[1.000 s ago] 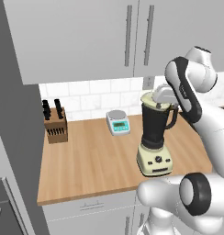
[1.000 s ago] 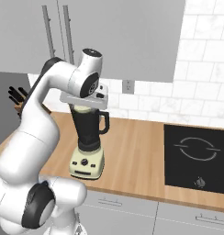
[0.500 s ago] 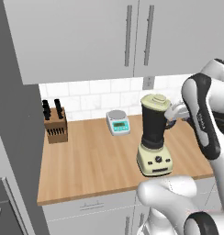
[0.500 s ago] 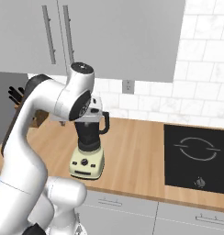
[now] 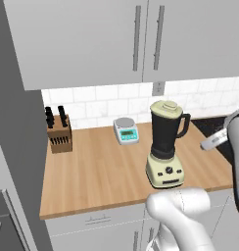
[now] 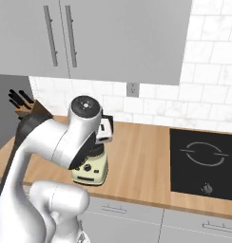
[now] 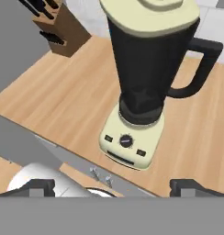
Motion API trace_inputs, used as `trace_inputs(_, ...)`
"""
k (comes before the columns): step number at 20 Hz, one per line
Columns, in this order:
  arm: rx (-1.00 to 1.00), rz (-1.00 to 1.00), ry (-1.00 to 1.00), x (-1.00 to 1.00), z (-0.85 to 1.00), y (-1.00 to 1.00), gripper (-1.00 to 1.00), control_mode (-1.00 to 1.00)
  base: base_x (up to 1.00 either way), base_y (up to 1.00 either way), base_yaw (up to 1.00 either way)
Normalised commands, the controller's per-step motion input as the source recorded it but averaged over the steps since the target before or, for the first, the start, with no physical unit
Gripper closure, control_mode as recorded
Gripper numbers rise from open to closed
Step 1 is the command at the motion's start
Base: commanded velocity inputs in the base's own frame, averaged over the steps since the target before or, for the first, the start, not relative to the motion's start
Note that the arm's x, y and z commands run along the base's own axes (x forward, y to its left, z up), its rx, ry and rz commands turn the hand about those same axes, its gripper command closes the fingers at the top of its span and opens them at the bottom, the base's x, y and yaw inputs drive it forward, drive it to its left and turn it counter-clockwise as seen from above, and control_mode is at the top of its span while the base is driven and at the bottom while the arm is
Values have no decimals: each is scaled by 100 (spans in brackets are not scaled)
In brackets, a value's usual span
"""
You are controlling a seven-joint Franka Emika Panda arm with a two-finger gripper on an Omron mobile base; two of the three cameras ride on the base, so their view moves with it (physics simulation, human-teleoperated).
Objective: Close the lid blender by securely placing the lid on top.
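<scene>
Now the cream lid [image 5: 165, 108] caps the dark-jarred blender [image 5: 165, 145]; the gripper [image 7: 113, 187] stands wide, empty.

One blender [image 5: 165, 147], one lid [image 5: 165, 108], one knife block [image 5: 59, 136], one kitchen scale [image 5: 126, 131] and one cooktop [image 6: 203, 163] are counted.

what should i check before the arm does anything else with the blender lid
1. lid sits on top of the blender jar: ok
2. Lid seated level all round the rim: cannot tell, the far side is hidden
3. hand open and holding nothing: ok
4. Hand clear of the jar and its handle: ok, it is drawn back off the counter edge
5. Blender upright on the counter: ok
6. knife block and scale apart from the blender: ok
</scene>
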Motion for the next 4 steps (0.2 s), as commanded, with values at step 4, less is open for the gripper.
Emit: trace_inputs(4,0,0,-4,-9,-13,-29,-100,-100,0,0,0)
